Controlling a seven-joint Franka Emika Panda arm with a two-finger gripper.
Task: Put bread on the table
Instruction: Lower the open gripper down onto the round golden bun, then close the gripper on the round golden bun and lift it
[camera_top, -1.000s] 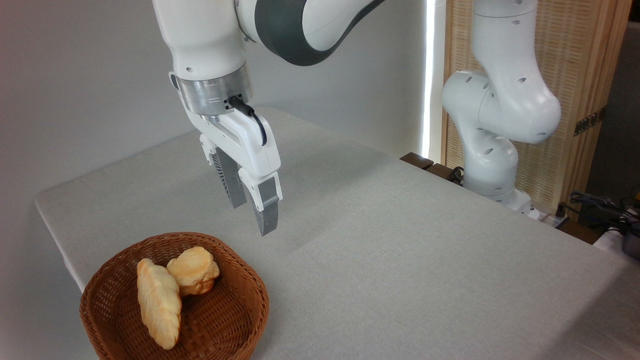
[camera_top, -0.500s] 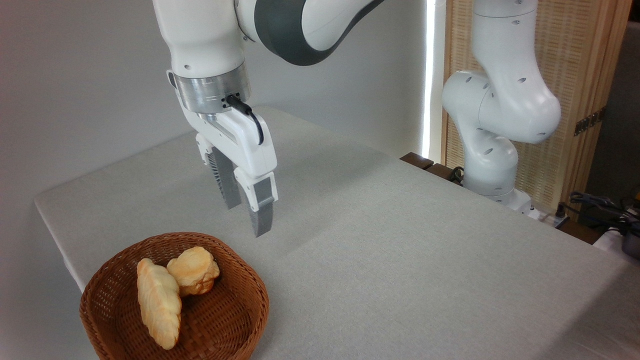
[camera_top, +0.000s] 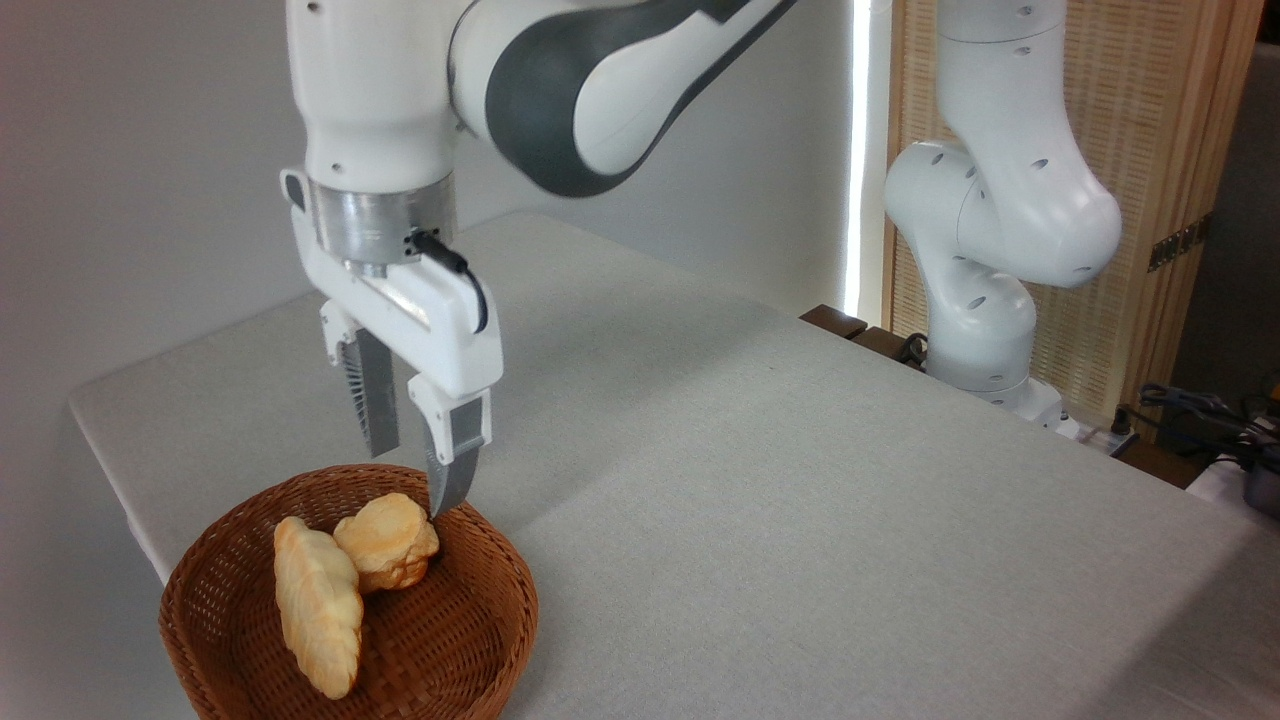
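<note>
Risk sits mostly with the neighbouring loaf — it touches the bread on its 8 o'clock side, so a finger coming down there could pinch both or shove the bread aside. The hand hangs just above the basket rim at the bread's 12 o'clock, fingers wide open, holding nothing. The bread looks small, lumpy, golden-brown, darker underneath, lying inside the basket, not yet on the worktop.
</note>
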